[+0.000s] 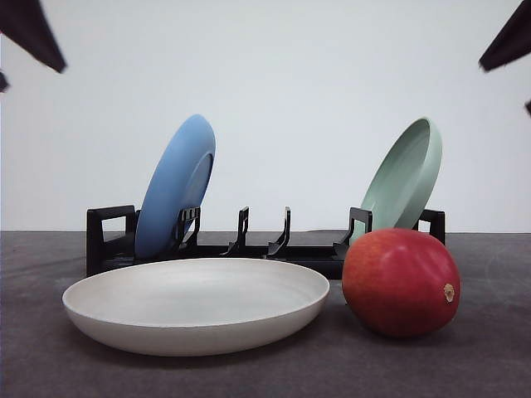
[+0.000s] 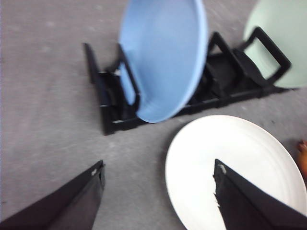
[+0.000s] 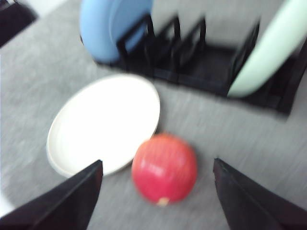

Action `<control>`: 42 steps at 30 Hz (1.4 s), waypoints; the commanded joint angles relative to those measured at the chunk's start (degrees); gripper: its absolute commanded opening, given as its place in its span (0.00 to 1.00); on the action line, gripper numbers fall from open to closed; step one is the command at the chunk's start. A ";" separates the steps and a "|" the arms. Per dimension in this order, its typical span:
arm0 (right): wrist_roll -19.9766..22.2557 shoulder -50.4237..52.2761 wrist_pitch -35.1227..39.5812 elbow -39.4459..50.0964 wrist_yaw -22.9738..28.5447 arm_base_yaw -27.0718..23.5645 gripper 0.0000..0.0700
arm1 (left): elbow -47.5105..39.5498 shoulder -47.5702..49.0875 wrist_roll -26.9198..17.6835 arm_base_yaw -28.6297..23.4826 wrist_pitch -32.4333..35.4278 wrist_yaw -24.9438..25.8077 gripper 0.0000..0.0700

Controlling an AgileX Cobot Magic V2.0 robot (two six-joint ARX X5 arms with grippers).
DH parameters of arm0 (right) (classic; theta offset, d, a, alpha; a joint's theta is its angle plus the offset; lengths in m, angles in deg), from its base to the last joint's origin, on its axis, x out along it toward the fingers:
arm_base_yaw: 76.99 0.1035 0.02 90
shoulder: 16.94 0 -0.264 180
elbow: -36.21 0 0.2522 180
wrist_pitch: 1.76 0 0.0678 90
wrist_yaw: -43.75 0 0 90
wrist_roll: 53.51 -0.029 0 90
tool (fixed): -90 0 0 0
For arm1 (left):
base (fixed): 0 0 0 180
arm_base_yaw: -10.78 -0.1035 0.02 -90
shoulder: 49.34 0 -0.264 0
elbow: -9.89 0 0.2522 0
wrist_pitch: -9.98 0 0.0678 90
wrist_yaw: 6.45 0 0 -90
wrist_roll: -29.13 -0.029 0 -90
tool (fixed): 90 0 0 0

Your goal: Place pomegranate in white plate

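Observation:
The red pomegranate [image 1: 401, 282] rests on the grey table just right of the white plate [image 1: 196, 303], close to its rim. In the right wrist view the pomegranate [image 3: 164, 168] lies between and ahead of my open right gripper [image 3: 158, 201], beside the white plate [image 3: 103, 123]; that view is blurred. My left gripper [image 2: 158, 201] is open above the table, with the white plate [image 2: 235, 167] under its one finger and a sliver of the pomegranate [image 2: 302, 155] at the frame edge. Dark gripper parts show in the front view's top corners.
A black dish rack [image 1: 265, 245] stands behind the plate, holding a blue plate [image 1: 176, 186] at its left and a pale green plate [image 1: 404, 176] at its right, both leaning on edge. Bare grey table lies in front.

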 commanded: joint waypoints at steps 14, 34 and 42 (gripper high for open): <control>-4.49 -29.93 -3.74 -14.04 12.81 12.60 0.86 | 0.37 1.04 -1.60 -2.85 -0.82 0.24 0.62; -4.22 -49.40 -0.65 -17.99 16.28 16.93 0.90 | 0.37 1.04 -1.74 -2.85 -0.88 0.24 0.61; -4.69 -49.58 -2.23 -18.26 13.63 16.78 0.75 | 0.37 1.04 -1.55 -2.85 -0.88 0.24 0.61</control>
